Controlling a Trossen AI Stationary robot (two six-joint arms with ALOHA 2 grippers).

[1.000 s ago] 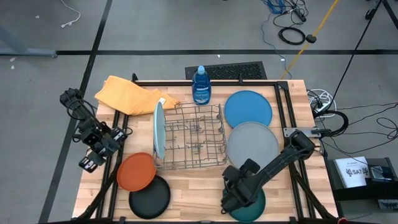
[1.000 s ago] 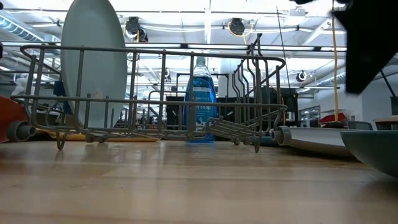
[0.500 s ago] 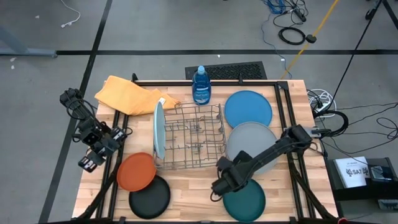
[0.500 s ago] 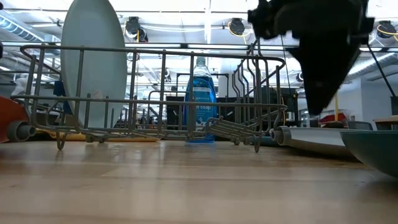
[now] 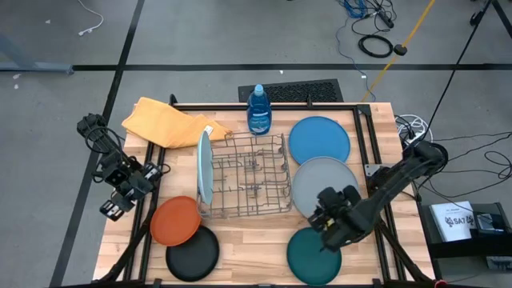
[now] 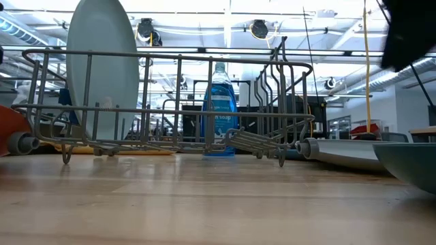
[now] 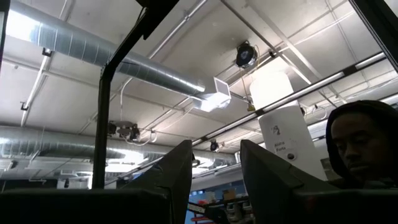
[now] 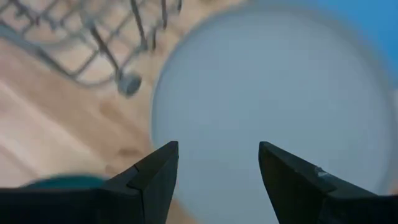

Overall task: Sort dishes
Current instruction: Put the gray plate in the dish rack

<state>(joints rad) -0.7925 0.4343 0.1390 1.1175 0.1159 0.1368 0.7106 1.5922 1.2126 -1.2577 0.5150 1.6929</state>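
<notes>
- Right hand (image 5: 326, 220), open and empty, has been swung back from over the teal plate to the grey plate (image 5: 324, 186), just ahead.
- Grey plate is judged the next pickup.
- Left hand (image 5: 120, 198) is parked off the surface (image 5: 248, 248), fingers apart.

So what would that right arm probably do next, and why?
Probably lower its right gripper onto the near rim of the grey plate and close on it. The fingers are open and empty, the wrist camera looks straight at that plate, and it lies flat beside the rack, where only the light blue plate stands so far. The left gripper waits off the table's left edge.
</notes>
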